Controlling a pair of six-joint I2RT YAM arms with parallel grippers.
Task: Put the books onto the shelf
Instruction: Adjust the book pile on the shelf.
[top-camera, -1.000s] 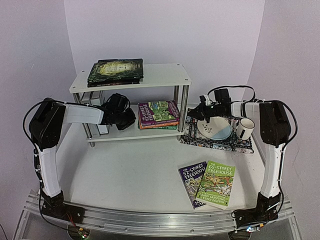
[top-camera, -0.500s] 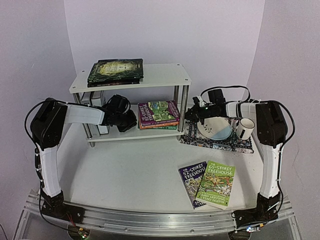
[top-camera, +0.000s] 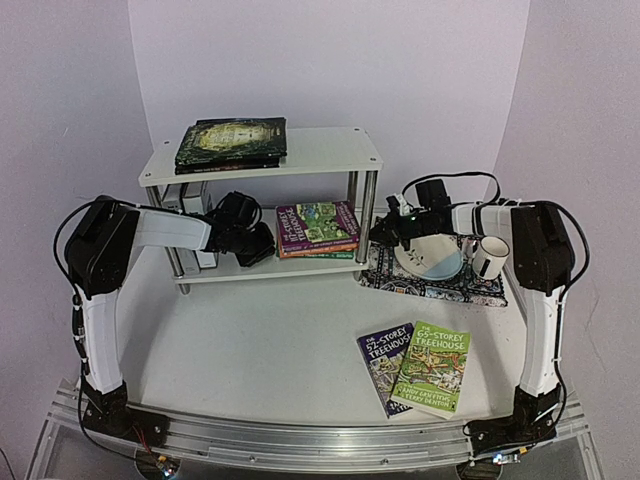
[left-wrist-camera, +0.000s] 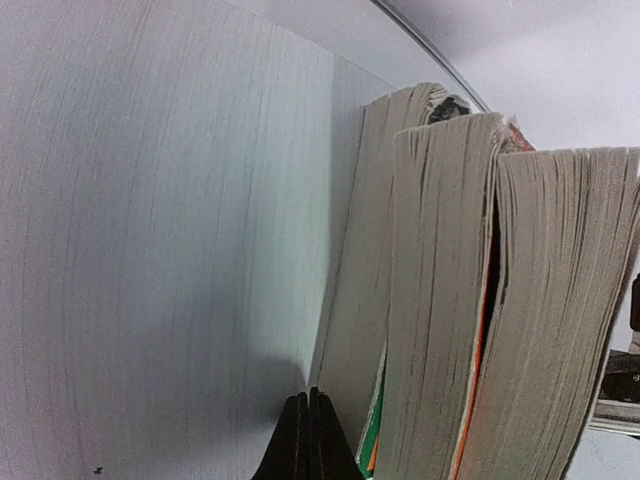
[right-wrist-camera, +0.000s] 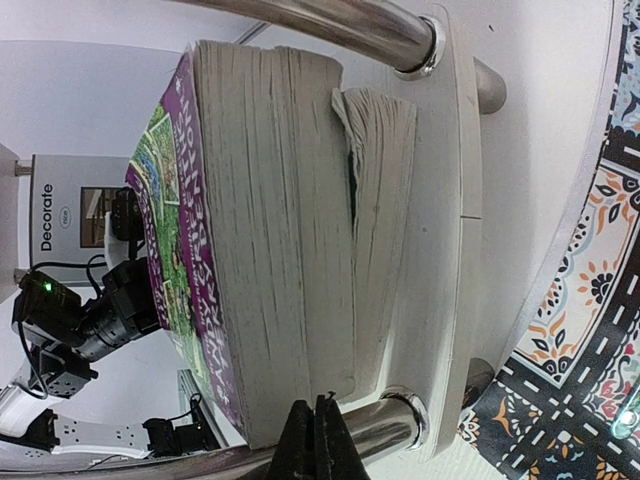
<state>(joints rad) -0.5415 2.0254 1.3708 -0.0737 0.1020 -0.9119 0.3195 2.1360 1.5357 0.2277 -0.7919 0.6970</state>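
Worktop (top-camera: 250, 330) carries the shelf (top-camera: 320, 150) and two loose Treehouse paperbacks (top-camera: 415, 368); dark books (top-camera: 232, 142) lie up top, a colourful stack (top-camera: 317, 228) on the lower board. Now the right fingers (right-wrist-camera: 300, 445) have slid left towards that stack, pinched shut on nothing; the left fingers (left-wrist-camera: 296, 445), shut too, sit beside the same stack.

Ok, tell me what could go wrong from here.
1. The left jaws, shut, sit beside the flat stack; a shove could push it askew.
2. The right jaws, shut, sit at the flat stack by the chrome post; that arm reaches past the bowl and mug and could knock them.
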